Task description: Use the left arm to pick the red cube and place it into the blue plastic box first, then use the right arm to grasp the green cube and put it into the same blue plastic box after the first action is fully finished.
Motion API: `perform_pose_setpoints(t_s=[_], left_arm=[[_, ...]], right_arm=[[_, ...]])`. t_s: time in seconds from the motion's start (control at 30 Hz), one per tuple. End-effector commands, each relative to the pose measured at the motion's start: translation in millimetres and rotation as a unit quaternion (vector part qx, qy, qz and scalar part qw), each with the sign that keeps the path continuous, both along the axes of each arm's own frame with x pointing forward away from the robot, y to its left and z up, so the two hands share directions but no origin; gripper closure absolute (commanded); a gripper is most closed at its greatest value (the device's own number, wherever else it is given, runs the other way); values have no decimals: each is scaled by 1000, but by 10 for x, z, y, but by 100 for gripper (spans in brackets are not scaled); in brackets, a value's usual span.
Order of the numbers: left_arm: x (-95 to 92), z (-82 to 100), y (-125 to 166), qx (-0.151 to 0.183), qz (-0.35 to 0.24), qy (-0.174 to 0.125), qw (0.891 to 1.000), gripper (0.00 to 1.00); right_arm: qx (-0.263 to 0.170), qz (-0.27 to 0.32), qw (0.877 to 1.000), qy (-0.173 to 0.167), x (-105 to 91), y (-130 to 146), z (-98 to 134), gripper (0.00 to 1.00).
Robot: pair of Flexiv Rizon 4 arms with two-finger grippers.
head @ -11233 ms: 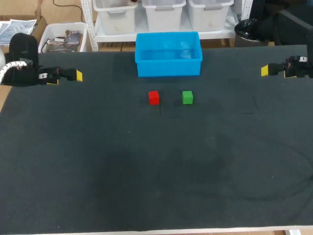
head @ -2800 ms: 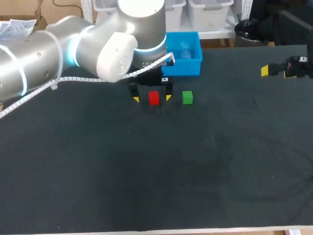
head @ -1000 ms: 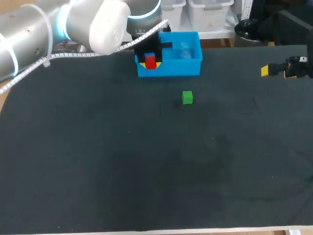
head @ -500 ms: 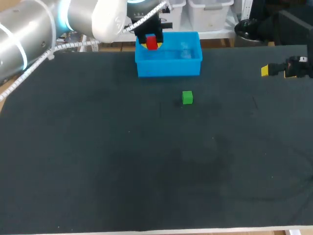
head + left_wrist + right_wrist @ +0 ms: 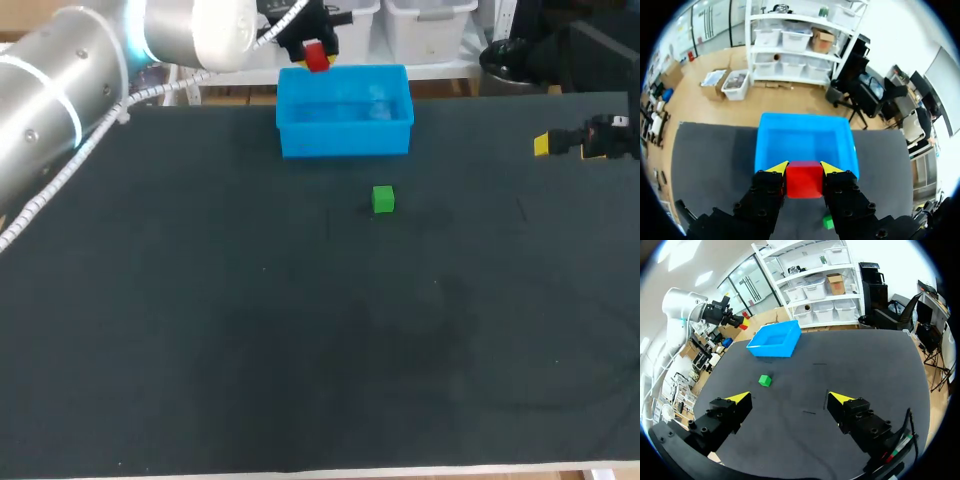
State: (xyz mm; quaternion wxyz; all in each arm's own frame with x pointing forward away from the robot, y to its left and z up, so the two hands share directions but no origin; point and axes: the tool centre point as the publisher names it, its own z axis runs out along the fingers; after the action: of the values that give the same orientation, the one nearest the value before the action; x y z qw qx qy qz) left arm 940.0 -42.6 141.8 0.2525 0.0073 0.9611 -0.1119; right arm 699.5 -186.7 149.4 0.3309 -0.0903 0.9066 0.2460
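Tabletop (image 5: 300,330): dark surface that carries the blue box and the green cube.
Left arm (image 5: 70,60): comes in from the left and ends over the far side of the tabletop.
Left fingers (image 5: 777,168): closed on the red cube, one yellow tip pressed against each of its sides.
Red cube (image 5: 804,180): clamped between the left fingers, raised clear of the tabletop.
Blue box (image 5: 760,145): open-topped, standing on the tabletop below and ahead of the left fingers.
Green cube (image 5: 383,199): alone on the tabletop, under and behind the left fingers, near the box's front wall; ahead of the right fingers and well apart from them.
Right fingers (image 5: 740,398): spread wide with nothing between them, above the tabletop's right edge.
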Motion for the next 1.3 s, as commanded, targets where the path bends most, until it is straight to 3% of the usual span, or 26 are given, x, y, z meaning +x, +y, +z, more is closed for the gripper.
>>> perform_pose_setpoints(t_s=[0.03,0.3,0.5,0.7,0.93,0.97,1.0,1.03,1.07,1.1,1.3], left_arm=[[190,-15,-37,-16,-5,3,1000,98],[298,-74,-102,-42,-8,7,999,98],[332,-228,-102,-77,-5,22,997,100],[340,-419,-60,-81,3,35,996,97],[332,-554,-30,-80,10,46,996,100],[328,-559,-30,-80,10,47,996,95],[326,-563,-27,-80,10,47,996,77],[324,-566,-23,-79,12,48,996,53],[323,-567,-21,-79,12,48,996,7],[323,-567,-21,-78,12,48,996,0],[306,-528,0,-78,11,44,996,0]], right_arm=[[-1,-1,1000,0,-1,3,4,0],[-1,-1,1000,0,-1,3,4,0],[-1,-1,1000,0,-1,3,4,0],[-1,-1,1000,0,-1,3,4,0],[-1,-1,1000,0,-1,3,4,0],[-1,-1,1000,0,-1,3,4,0],[-1,-1,1000,0,-1,3,4,0],[-1,-1,1000,0,-1,3,4,0],[-1,-1,1000,0,-1,3,4,0],[-1,-1,1000,0,-1,3,4,0],[-1,-1,1000,0,-1,3,4,0]])
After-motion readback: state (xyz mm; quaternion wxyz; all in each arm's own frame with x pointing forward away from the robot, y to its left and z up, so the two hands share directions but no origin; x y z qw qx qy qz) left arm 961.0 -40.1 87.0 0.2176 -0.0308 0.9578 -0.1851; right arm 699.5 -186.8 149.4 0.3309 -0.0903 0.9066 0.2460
